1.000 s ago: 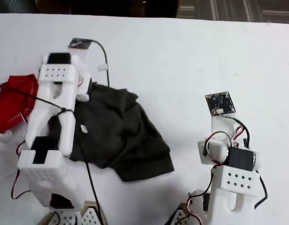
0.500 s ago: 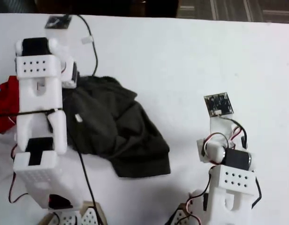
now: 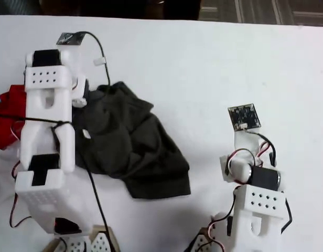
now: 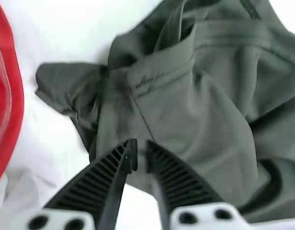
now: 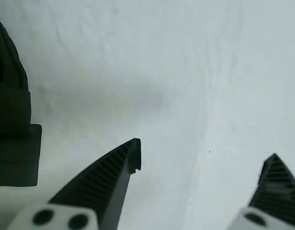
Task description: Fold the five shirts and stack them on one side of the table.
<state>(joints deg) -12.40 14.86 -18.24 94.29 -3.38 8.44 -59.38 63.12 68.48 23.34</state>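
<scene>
Overhead, the left gripper (image 4: pixel 140 146), jaws almost together and holding nothing, hangs above one dark shirt (image 4: pixel 200 96). The right gripper (image 5: pixel 205 151) gapes wide beside that shirt, and one red shirt (image 4: pixel 5 96) lies next to it.

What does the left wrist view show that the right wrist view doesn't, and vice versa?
Left wrist, not right: a red shirt, the dark shirt with collar and seams, and the left gripper almost closed above it. Right wrist, not left: the right gripper open over bare table. Both: the dark shirt, just an edge in the right wrist view, and the white table.
</scene>
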